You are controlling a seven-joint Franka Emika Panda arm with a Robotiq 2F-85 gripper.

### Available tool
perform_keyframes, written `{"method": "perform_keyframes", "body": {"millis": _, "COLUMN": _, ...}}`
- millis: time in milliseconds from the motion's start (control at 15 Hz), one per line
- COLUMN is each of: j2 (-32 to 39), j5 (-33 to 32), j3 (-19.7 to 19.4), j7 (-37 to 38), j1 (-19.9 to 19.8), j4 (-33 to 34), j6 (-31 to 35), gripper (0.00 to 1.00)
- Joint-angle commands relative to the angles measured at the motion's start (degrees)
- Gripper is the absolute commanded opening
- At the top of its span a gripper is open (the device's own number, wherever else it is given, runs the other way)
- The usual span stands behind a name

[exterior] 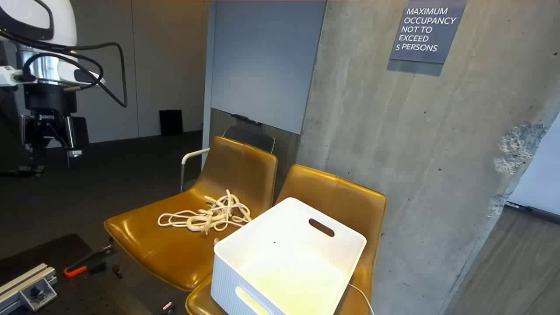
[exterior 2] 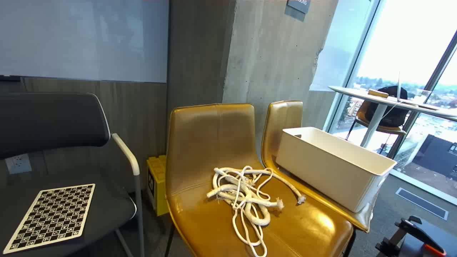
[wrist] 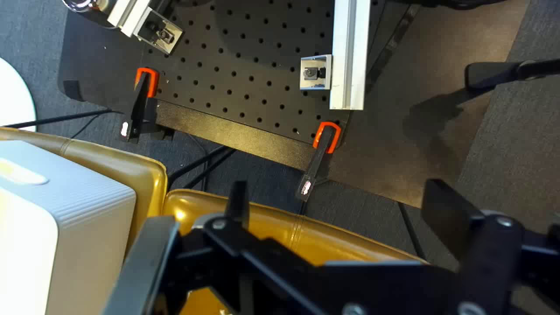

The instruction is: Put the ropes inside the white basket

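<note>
The ropes lie in a loose cream-white tangle on the seat of a tan chair, with loops trailing towards the front. They also show in an exterior view. The white basket rests on the tan chair beside it, open side up, with nothing visible inside from above. It shows in an exterior view and at the left of the wrist view. My gripper is open and empty, high up and apart from the ropes and basket. In the wrist view the fingers stand wide apart; the gripper body hides most of the seat.
The rope chair and basket chair stand side by side. A black perforated table with orange-tipped clamps and metal rails borders the chairs. A dark chair holds a checkered board. A concrete pillar stands behind.
</note>
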Motion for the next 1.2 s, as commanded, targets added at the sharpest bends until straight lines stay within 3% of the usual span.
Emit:
{"method": "perform_keyframes", "body": {"millis": 0, "j2": 0.21, "j5": -0.56, "j3": -1.09, "j7": 0.5, "j1": 1.14, "j4": 0.09, "j6": -0.13, "gripper": 1.0}}
{"method": "perform_keyframes", "body": {"millis": 867, "j2": 0.21, "j5": -0.56, "j3": -1.09, "j7": 0.5, "j1": 1.14, "j4": 0.09, "j6": -0.13, "gripper": 1.0}}
{"method": "perform_keyframes", "body": {"millis": 1133, "j2": 5.94, "j5": 4.58, "j3": -0.14, "j7": 1.13, "j1": 3.55, "j4": 3.2, "j6": 9.19, "gripper": 1.0}}
